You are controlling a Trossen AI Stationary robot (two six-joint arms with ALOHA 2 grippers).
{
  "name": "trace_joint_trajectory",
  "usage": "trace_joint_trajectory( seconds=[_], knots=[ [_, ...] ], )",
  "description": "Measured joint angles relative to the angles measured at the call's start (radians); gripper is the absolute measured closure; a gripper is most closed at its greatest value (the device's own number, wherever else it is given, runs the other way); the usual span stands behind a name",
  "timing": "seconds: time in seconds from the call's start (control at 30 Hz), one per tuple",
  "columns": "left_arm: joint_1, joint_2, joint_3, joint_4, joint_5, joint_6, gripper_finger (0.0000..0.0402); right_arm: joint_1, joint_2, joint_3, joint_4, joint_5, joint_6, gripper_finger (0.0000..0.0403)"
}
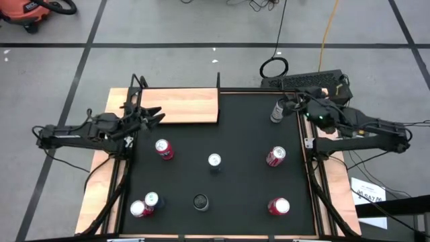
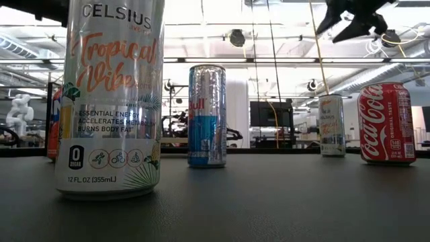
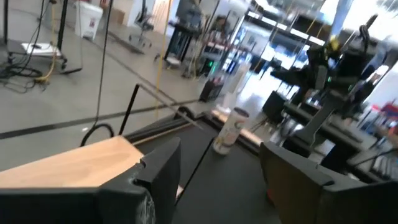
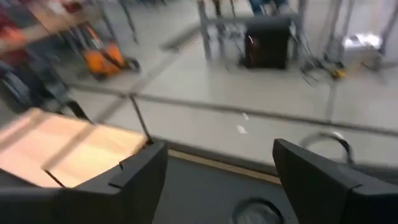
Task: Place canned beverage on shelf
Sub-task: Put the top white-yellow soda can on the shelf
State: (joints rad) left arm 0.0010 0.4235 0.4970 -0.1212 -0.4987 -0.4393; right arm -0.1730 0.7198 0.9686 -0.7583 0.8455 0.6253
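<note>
The flat light-brown wooden shelf (image 1: 180,105) with its thin black rail lies at the far left corner of the black mat (image 1: 235,144), bare, with the left gripper (image 1: 156,115) over its near left edge, fingers spread and empty. The right gripper (image 1: 290,102), fingers apart, hangs just above a slim silver-white can (image 1: 276,111) standing at the mat's far right (the can's rim barely shows in the right wrist view). Seven more cans stand scattered on the mat, their labels unreadable from above.

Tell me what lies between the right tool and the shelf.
In the high view, only bare black mat separates the right tool, above a white can, from the shelf.
</note>
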Motion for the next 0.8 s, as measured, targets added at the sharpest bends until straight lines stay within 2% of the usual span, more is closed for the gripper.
trace_joint_trajectory(
  seconds=[0.2, 0.43, 0.53, 0.6, 0.8],
  knots=[
    [0.0, 0.049, 0.069, -0.019, 0.023, 0.003, 0.0182, -0.123, 0.084, 0.119, -0.206, -0.185, 0.038, 0.0111],
    [-0.001, 0.121, 0.136, -0.02, 0.072, 0.004, 0.0182, -0.264, 0.185, 0.141, -0.23, -0.431, -0.123, 0.009],
    [0.0, 0.15, 0.141, -0.023, 0.072, 0.008, 0.0182, -0.316, 0.234, 0.141, -0.239, -0.458, -0.176, 0.0081],
    [0.0, 0.168, 0.141, -0.03, 0.072, 0.008, 0.0182, -0.357, 0.262, 0.141, -0.241, -0.463, -0.157, 0.0077],
    [0.0, 0.199, 0.141, -0.047, 0.089, -0.025, 0.0182, -0.474, 0.342, 0.141, -0.258, -0.576, -0.139, 0.0076]
  ],
)
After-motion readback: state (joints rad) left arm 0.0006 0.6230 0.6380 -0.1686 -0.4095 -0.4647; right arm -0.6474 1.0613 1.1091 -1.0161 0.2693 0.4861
